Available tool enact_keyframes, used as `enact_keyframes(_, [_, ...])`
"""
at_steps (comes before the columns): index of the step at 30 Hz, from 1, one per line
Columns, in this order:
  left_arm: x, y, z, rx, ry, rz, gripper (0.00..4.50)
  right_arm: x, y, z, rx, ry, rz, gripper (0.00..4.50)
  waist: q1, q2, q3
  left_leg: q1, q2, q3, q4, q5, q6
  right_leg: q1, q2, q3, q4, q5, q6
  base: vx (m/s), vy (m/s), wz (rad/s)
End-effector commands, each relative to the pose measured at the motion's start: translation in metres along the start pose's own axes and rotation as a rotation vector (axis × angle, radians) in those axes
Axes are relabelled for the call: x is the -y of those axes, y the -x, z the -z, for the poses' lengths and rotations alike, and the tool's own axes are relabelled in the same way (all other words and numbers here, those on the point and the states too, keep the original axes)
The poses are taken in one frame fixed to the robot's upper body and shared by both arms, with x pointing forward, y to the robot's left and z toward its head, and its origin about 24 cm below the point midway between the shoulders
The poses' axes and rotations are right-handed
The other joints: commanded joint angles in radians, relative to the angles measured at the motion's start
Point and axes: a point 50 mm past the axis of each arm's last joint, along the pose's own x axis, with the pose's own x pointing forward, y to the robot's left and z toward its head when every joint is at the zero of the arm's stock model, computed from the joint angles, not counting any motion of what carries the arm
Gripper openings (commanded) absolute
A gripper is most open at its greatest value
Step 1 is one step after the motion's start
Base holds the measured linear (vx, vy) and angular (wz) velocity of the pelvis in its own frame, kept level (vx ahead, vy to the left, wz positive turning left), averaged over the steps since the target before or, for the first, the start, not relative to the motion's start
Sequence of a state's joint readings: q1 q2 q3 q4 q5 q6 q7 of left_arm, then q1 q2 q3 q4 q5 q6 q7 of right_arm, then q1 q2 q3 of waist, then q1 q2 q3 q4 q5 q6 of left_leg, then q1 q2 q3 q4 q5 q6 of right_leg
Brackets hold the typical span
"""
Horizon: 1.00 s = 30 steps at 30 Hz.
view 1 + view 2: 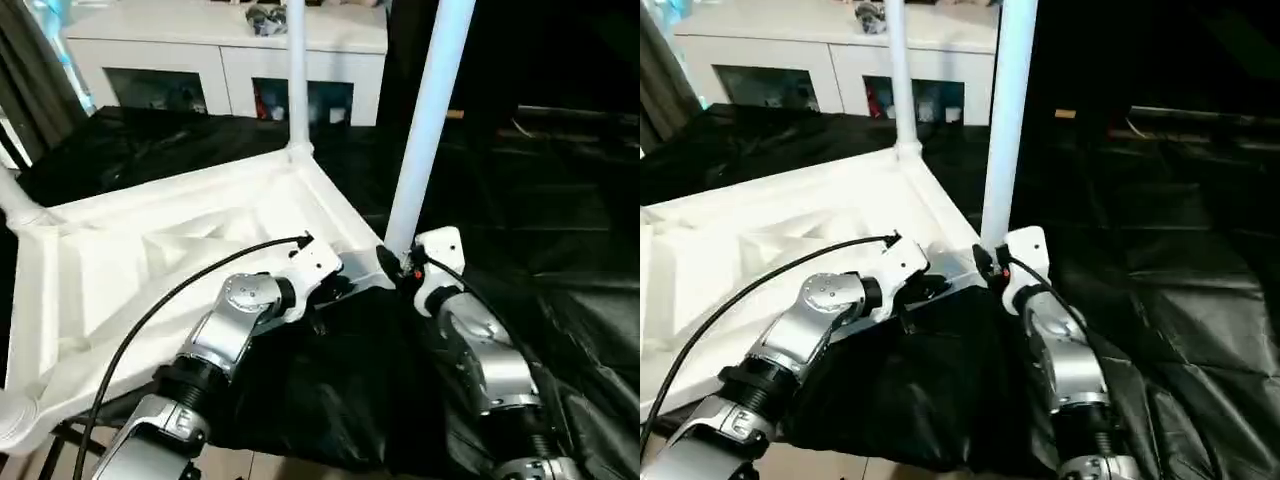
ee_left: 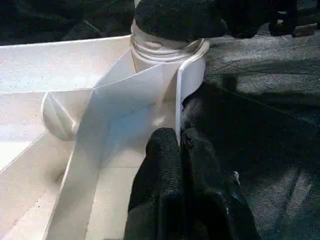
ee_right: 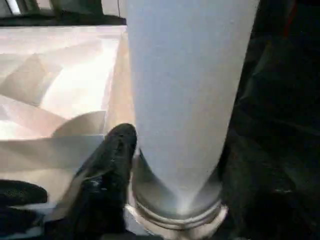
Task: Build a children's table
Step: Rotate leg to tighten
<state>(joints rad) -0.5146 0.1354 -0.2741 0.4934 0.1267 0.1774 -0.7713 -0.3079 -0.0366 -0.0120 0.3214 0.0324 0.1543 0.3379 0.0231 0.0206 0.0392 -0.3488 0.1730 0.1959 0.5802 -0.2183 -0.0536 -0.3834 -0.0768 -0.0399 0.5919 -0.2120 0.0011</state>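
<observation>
Right tool (image 1: 400,268) grips our leg (image 1: 425,130) at the tabletop (image 1: 150,250) corner socket; left tool (image 2: 181,150), closed, pinches its rim; next we seat it.

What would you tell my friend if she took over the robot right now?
Left gripper: fingers shut on the tabletop's edge wall, next to the near right corner.
Right gripper: at the base of the near leg; I can't tell whether it is gripping.
Things: the tabletop lies upside down on black cloth.
Done: the near leg and far leg stand upright in their corner sockets.
Left: check that the near leg is fully seated. Then check the two left corners, which are cut off at the picture's edge.
</observation>
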Motion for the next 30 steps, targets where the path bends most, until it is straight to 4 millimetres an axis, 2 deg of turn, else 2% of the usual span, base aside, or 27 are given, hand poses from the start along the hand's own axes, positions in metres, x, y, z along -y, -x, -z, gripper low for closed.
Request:
enact_keyframes(1, [0.013, -0.011, -0.005, 0.000, -0.033, 0.052, 0.00, -0.048, -0.004, 0.014, -0.061, -0.060, -0.264, 3.04, -0.003, -0.001, -0.021, 0.001, 0.061, -0.037, -0.095, -0.316, 0.007, 0.015, -0.068, 0.047, -0.092, -0.304, -0.165, 0.000, 0.000, 0.00])
enact_keyframes(3, [0.010, -0.001, -0.001, -0.001, -0.065, 0.107, 0.00, -0.031, 0.007, 0.012, -0.057, 0.028, -0.326, 3.13, -0.001, -0.001, -0.024, -0.001, 0.060, -0.033, -0.090, -0.278, 0.024, 0.019, -0.070, 0.049, -0.089, -0.271, -0.177, 0.000, 0.000, 0.00])
enact_keyframes(4, [0.009, 0.002, 0.000, 0.000, -0.073, 0.125, 0.00, -0.026, 0.010, 0.012, -0.061, 0.046, -0.338, 3.23, 0.001, -0.006, -0.028, 0.000, 0.061, -0.032, -0.087, -0.261, 0.032, 0.023, -0.071, 0.048, -0.089, -0.255, -0.181, 0.000, 0.000, 0.00])
enact_keyframes(5, [0.007, 0.008, 0.003, -0.009, -0.079, 0.154, 0.00, -0.016, 0.014, 0.013, -0.075, 0.077, -0.365, 3.23, 0.003, -0.008, -0.034, -0.003, 0.061, -0.030, -0.081, -0.213, 0.050, 0.029, -0.072, 0.048, -0.079, -0.195, -0.197, 0.056, -0.018, 0.01])
enact_keyframes(6, [0.006, 0.011, 0.005, -0.017, -0.080, 0.166, 0.00, -0.012, 0.017, 0.014, -0.083, 0.093, -0.380, 3.23, 0.002, -0.005, -0.036, -0.010, 0.061, -0.030, -0.076, -0.159, 0.068, 0.035, -0.073, 0.047, -0.070, -0.119, -0.220, 0.056, -0.018, 0.01])
enact_keyframes(7, [0.006, 0.011, 0.005, -0.017, -0.080, 0.166, 0.00, -0.012, 0.017, 0.014, -0.083, 0.093, -0.380, 3.23, 0.001, -0.004, -0.039, -0.010, 0.060, -0.027, -0.070, -0.108, 0.086, 0.037, -0.072, 0.045, -0.061, -0.037, -0.243, 0.061, -0.019, -0.02])
enact_keyframes(8, [0.003, 0.022, 0.011, -0.037, -0.089, 0.200, 0.00, -0.001, 0.023, 0.012, -0.108, 0.146, -0.448, 3.23, 0.004, -0.007, -0.046, -0.008, 0.059, -0.027, -0.064, -0.061, 0.101, 0.044, -0.071, 0.043, -0.051, 0.044, -0.265, 0.061, -0.014, -0.01])
enact_keyframes(10, [0.001, 0.027, 0.014, -0.046, -0.090, 0.217, 0.00, 0.004, 0.026, 0.010, -0.121, 0.167, -0.484, 3.23, 0.005, -0.006, -0.048, -0.007, 0.057, -0.022, -0.056, -0.022, 0.138, 0.044, -0.069, 0.043, -0.042, 0.137, -0.292, 0.056, -0.010, 0.00])
enact_keyframes(11, [0.000, 0.030, 0.015, -0.053, -0.097, 0.227, 0.00, 0.007, 0.028, 0.009, -0.128, 0.176, -0.513, 3.23, 0.006, -0.007, -0.047, -0.007, 0.058, -0.022, -0.055, -0.014, 0.156, 0.044, -0.070, 0.041, -0.040, 0.150, -0.304, 0.000, 0.000, 0.00])
enact_keyframes(12, [-0.002, 0.035, 0.018, -0.068, -0.105, 0.245, 0.00, 0.011, 0.030, 0.008, -0.142, 0.185, -0.556, 3.23, 0.007, -0.014, -0.049, -0.007, 0.059, -0.021, -0.054, -0.015, 0.162, 0.045, -0.071, 0.041, -0.040, 0.145, -0.306, 0.000, 0.000, 0.00])
enact_keyframes(14, [-0.003, 0.039, 0.021, -0.080, -0.110, 0.259, 0.00, 0.013, 0.032, 0.007, -0.152, 0.191, -0.587, 3.23, 0.009, -0.012, -0.048, -0.005, 0.062, -0.022, -0.055, -0.025, 0.170, 0.045, -0.071, 0.040, -0.039, 0.112, -0.309, 0.000, 0.000, 0.00])
enact_keyframes(15, [-0.005, 0.048, 0.025, -0.098, -0.112, 0.302, 0.00, 0.016, 0.037, 0.005, -0.179, 0.207, -0.680, 3.23, 0.010, -0.013, -0.046, -0.004, 0.063, -0.023, -0.056, -0.041, 0.167, 0.043, -0.071, 0.038, -0.042, 0.072, -0.310, 0.000, 0.000, 0.00])
enact_keyframes(16, [-0.006, 0.051, 0.026, -0.102, -0.114, 0.318, 0.00, 0.017, 0.039, 0.005, -0.191, 0.219, -0.719, 3.23, 0.011, -0.012, -0.046, -0.004, 0.064, -0.024, -0.057, -0.049, 0.163, 0.045, -0.072, 0.038, -0.042, 0.053, -0.310, 0.000, 0.000, 0.00])
enact_keyframes(17, [-0.006, 0.054, 0.026, -0.103, -0.115, 0.334, 0.00, 0.018, 0.040, 0.005, -0.202, 0.226, -0.751, 3.23, 0.012, -0.011, -0.042, -0.001, 0.067, -0.021, -0.060, -0.072, 0.149, 0.040, -0.068, 0.037, -0.045, 0.010, -0.308, 0.000, 0.000, 0.00])
enact_keyframes(19, [-0.007, 0.056, 0.026, -0.105, -0.116, 0.348, 0.00, 0.019, 0.041, 0.005, -0.212, 0.232, -0.779, 3.23, 0.014, -0.011, -0.042, 0.000, 0.068, -0.022, -0.061, -0.086, 0.135, 0.039, -0.069, 0.037, -0.045, -0.014, -0.309, 0.000, 0.000, 0.00])
enact_keyframes(21, [-0.008, 0.059, 0.027, -0.115, -0.122, 0.374, 0.00, 0.020, 0.041, 0.004, -0.228, 0.242, -0.829, 3.23, 0.014, -0.015, -0.041, 0.001, 0.067, -0.020, -0.061, -0.103, 0.121, 0.038, -0.070, 0.039, -0.047, -0.039, -0.307, 0.000, 0.000, 0.00])
enact_keyframes(22, [-0.008, 0.060, 0.027, -0.117, -0.122, 0.381, 0.00, 0.020, 0.040, 0.004, -0.230, 0.245, -0.839, 3.23, 0.016, -0.014, -0.041, 0.001, 0.067, -0.020, -0.060, -0.108, 0.114, 0.038, -0.072, 0.039, -0.046, -0.049, -0.307, 0.000, 0.000, 0.00])
enact_keyframes(25, [-0.008, 0.062, 0.027, -0.130, -0.127, 0.407, 0.00, 0.020, 0.038, 0.001, -0.228, 0.250, -0.867, 3.23, 0.016, -0.015, -0.043, -0.001, 0.065, -0.020, -0.058, -0.091, 0.110, 0.039, -0.070, 0.040, -0.042, -0.022, -0.312, 0.000, 0.000, 0.00])
enact_keyframes(30, [-0.010, 0.062, 0.025, -0.126, -0.133, 0.421, 0.00, 0.015, 0.035, -0.006, -0.198, 0.263, -0.918, 3.23, 0.025, -0.016, -0.046, 0.000, 0.065, -0.018, -0.053, -0.072, 0.118, 0.039, -0.070, 0.040, -0.037, 0.001, -0.312, 0.000, 0.000, 0.00])
